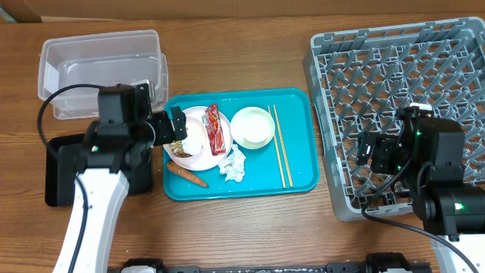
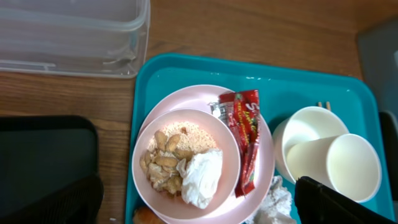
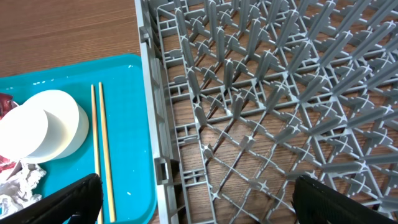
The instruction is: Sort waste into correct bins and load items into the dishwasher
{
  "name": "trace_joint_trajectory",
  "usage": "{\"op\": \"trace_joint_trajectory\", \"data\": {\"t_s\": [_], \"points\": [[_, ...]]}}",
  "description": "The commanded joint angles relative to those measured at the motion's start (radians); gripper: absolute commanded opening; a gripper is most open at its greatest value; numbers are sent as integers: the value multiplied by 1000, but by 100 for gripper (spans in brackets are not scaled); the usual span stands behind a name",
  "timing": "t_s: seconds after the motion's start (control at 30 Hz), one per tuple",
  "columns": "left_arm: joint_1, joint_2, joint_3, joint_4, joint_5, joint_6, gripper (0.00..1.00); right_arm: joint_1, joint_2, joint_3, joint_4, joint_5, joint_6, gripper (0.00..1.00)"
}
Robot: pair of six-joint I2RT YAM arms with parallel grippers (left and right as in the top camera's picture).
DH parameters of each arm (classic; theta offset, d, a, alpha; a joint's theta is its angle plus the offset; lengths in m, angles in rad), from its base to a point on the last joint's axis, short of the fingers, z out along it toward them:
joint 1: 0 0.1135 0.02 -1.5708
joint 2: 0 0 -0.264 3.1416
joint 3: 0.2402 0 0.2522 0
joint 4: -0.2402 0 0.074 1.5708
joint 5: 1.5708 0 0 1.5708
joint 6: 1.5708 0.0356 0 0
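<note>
On the teal tray a pale pink plate carries a bowl of rice-like scraps with a tissue in it. A red wrapper lies across the plate's right side. Another crumpled tissue and an orange carrot lie at the tray's front. Stacked white cups and chopsticks sit further right. My left gripper hovers open and empty over the plate's left edge. My right gripper hangs open and empty over the grey dish rack.
The clear tub stands at the back left. The black tray lies in front of it, partly under my left arm. The rack's left wall stands close beside the teal tray's right rim.
</note>
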Motion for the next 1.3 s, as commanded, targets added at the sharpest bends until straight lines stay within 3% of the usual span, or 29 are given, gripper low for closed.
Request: {"op": "trace_joint_trajectory", "data": {"t_s": [0.0, 0.33, 0.47, 0.8, 0.97, 1.27], "points": [[-19, 79, 19, 12, 15, -19, 98, -3, -6, 33, 2, 3, 2, 100], [-55, 277, 19, 24, 11, -9, 78, -3, -6, 33, 2, 3, 2, 100], [-55, 318, 19, 35, 12, -9, 65, -3, -6, 33, 2, 3, 2, 100], [-98, 392, 19, 48, 11, -1, 63, -3, -6, 33, 2, 3, 2, 100], [-113, 395, 19, 76, 11, -1, 45, -3, -6, 33, 1, 3, 2, 100], [-111, 395, 20, 79, -13, -1, 35, -3, -6, 33, -1, 3, 2, 100]]}}
